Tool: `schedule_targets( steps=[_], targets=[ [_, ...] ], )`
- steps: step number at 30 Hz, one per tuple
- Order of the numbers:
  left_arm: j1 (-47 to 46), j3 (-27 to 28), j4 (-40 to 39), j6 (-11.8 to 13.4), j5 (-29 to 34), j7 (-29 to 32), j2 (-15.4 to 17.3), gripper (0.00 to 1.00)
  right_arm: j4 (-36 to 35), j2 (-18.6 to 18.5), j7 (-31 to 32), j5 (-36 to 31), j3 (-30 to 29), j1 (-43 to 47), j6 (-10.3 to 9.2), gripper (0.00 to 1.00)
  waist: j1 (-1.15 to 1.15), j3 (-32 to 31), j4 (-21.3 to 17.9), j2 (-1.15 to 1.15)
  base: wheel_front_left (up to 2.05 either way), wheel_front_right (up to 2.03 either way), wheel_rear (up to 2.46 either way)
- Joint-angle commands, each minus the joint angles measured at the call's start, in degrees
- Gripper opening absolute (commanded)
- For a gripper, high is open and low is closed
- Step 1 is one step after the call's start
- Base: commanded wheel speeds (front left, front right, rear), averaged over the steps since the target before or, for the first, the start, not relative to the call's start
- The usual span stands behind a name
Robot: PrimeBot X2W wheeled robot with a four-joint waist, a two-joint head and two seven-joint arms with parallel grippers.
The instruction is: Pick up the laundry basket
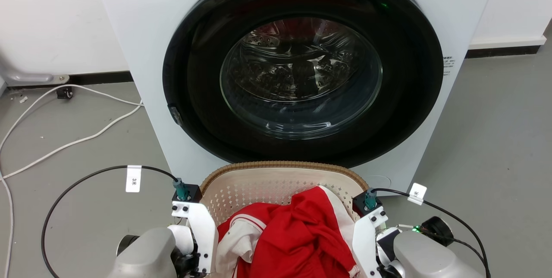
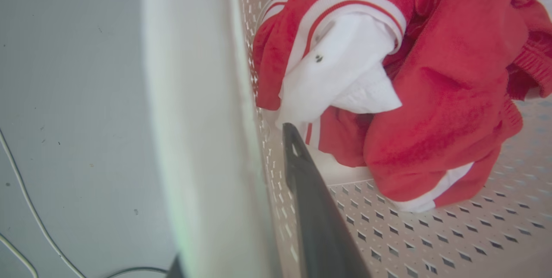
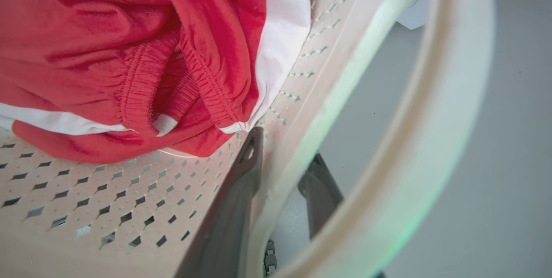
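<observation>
The laundry basket (image 1: 263, 187), cream perforated plastic with a brown woven rim, sits low in the head view just in front of the washer, holding red and white clothes (image 1: 297, 235). My left gripper (image 1: 199, 243) is at its left side and my right gripper (image 1: 365, 243) at its right side. In the left wrist view, my left gripper (image 2: 241, 148) straddles the basket's wall (image 2: 194, 110), one dark finger (image 2: 310, 209) inside, the other mostly hidden outside. In the right wrist view, my right gripper (image 3: 286, 144) clamps the wall (image 3: 280, 148) below the white handle loop (image 3: 435, 110).
A white front-loading washer (image 1: 142, 32) with a round dark door (image 1: 302, 75), shut, stands right behind the basket. White cables (image 1: 64, 140) trail over the grey floor at the left. Black cables (image 1: 77, 183) loop from both wrists.
</observation>
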Motion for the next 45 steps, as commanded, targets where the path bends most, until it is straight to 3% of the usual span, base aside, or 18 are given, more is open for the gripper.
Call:
schedule_targets(
  steps=[1, 45],
  targets=[
    [-0.7, -0.5, -0.1, -0.6, -0.1, -0.1, -0.3, 0.0, 0.0, 0.2, -0.4, 0.0, 0.7, -0.3, 0.45, 0.0, 0.0, 0.0, 0.0, 0.0, 0.0, 0.0, 0.0],
    [-1.9, -7.2, 2.6, -0.6, -4.6, -1.0, -1.5, 0.0, 1.8, 0.2, -2.2, 8.5, 8.5, 0.1, 0.34, 0.0, 0.0, -0.1, 0.9, 0.0, 0.0, 0.0, 0.0]
  ],
)
